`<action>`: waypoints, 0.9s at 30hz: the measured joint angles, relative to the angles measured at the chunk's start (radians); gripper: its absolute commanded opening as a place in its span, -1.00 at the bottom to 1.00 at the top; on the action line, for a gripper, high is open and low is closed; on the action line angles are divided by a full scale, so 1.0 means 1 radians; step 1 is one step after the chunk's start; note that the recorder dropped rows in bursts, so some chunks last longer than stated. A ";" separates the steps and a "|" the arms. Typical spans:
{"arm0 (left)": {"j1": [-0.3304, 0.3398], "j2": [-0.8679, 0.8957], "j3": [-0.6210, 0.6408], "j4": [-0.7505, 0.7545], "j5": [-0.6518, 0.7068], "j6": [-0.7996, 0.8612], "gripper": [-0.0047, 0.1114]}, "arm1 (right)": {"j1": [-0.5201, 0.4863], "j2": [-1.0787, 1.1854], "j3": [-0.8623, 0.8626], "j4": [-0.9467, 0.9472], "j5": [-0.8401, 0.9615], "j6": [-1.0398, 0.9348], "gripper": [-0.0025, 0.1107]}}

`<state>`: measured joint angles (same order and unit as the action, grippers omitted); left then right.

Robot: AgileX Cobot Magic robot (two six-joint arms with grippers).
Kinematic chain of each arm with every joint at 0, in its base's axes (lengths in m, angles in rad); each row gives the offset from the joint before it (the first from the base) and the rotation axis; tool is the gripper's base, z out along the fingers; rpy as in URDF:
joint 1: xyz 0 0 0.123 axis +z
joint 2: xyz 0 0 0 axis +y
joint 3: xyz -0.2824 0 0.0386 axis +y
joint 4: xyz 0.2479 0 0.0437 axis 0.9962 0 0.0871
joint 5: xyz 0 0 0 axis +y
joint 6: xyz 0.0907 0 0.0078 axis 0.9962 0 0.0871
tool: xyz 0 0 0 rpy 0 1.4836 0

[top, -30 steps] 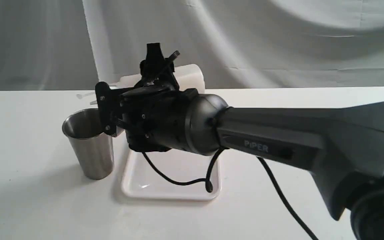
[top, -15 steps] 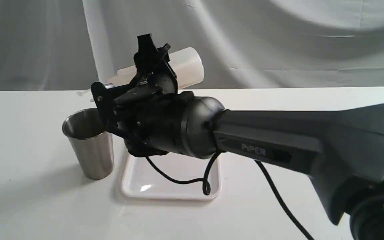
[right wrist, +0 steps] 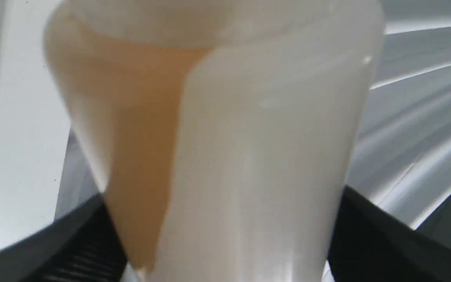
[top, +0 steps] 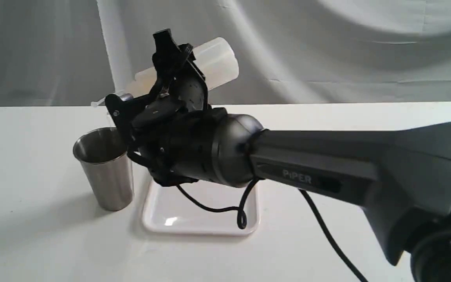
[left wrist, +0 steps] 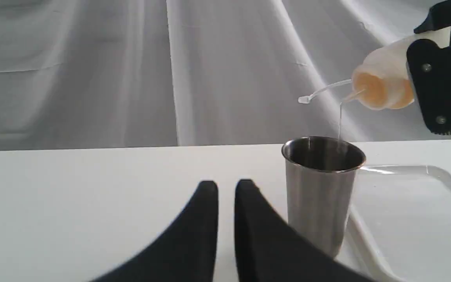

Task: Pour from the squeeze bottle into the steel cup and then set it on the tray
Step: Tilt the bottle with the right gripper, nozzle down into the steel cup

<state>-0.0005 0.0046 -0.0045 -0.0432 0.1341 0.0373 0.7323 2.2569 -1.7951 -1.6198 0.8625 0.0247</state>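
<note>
My right gripper (top: 176, 68) is shut on the squeeze bottle (top: 215, 60), which is tipped with its base raised and its nozzle pointing down over the steel cup (top: 106, 172). In the left wrist view a thin stream runs from the squeeze bottle (left wrist: 382, 82) into the steel cup (left wrist: 321, 196), and amber liquid sits at the nozzle end. The cup stands upright on the table, just left of the white tray (top: 206, 213). The bottle (right wrist: 249, 137) fills the right wrist view between the black fingers (right wrist: 386, 243). My left gripper (left wrist: 225, 219) is high over the table near the cup, shut and empty.
The tethered cap strap (left wrist: 319, 93) sticks out beside the nozzle. A black cable (top: 217, 209) from the right wrist hangs down onto the tray. Draped grey cloth (top: 327, 47) backs the white table (top: 33, 219).
The right arm has tipped the bottle further: its base has risen and the wrist has lifted slightly, with the nozzle kept over the cup. Cup and tray have not moved.
</note>
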 measured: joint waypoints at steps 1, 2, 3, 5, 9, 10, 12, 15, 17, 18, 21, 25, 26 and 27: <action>0.000 0.000 0.000 0.000 0.000 0.000 -0.78 | 0.000 0.000 0.000 -0.003 0.000 0.000 -0.13; 0.000 0.000 0.000 0.000 0.000 0.000 -0.78 | 0.000 0.000 0.000 -0.006 0.000 0.000 -0.13; 0.000 0.000 0.000 0.000 0.000 0.000 -0.78 | 0.000 0.000 0.000 -0.009 0.000 0.000 -0.13; 0.000 0.000 0.000 0.000 0.000 0.000 -0.78 | 0.002 0.000 0.000 -0.025 0.002 0.000 -0.13; 0.000 0.000 0.000 0.000 0.000 0.000 -0.78 | 0.008 0.000 0.000 -0.054 0.010 0.000 -0.13; 0.000 0.000 0.000 0.000 0.000 0.000 -0.78 | 0.010 0.000 0.000 -0.058 0.010 0.000 -0.13; 0.000 0.000 0.000 0.000 0.000 0.000 -0.78 | 0.012 0.000 0.000 -0.066 0.010 0.000 -0.13; 0.000 0.000 0.000 0.000 0.000 0.000 -0.78 | 0.012 0.000 0.000 -0.077 0.010 0.000 -0.13; 0.000 0.000 0.000 0.000 0.000 0.000 -0.78 | 0.012 0.000 0.000 -0.081 0.011 0.000 -0.13; 0.000 0.000 0.000 0.000 0.000 0.000 -0.78 | 0.012 0.000 0.000 -0.082 0.011 0.000 -0.13; 0.000 0.000 0.000 0.000 0.000 0.000 -0.78 | 0.012 0.000 0.000 -0.083 0.011 -0.002 -0.13; 0.000 0.000 0.000 0.000 0.000 0.000 -0.78 | 0.012 0.000 0.000 -0.085 0.014 -0.002 -0.13; 0.000 0.000 0.000 0.000 0.000 0.000 -0.78 | 0.012 0.000 0.000 -0.085 0.014 -0.005 -0.13; 0.000 0.000 0.000 0.000 0.000 0.000 -0.78 | 0.012 0.000 0.000 -0.085 0.014 -0.008 -0.13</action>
<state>-0.0005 0.0046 -0.0045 -0.0432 0.1341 0.0373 0.7445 2.2569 -1.7951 -1.7051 0.8761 0.0168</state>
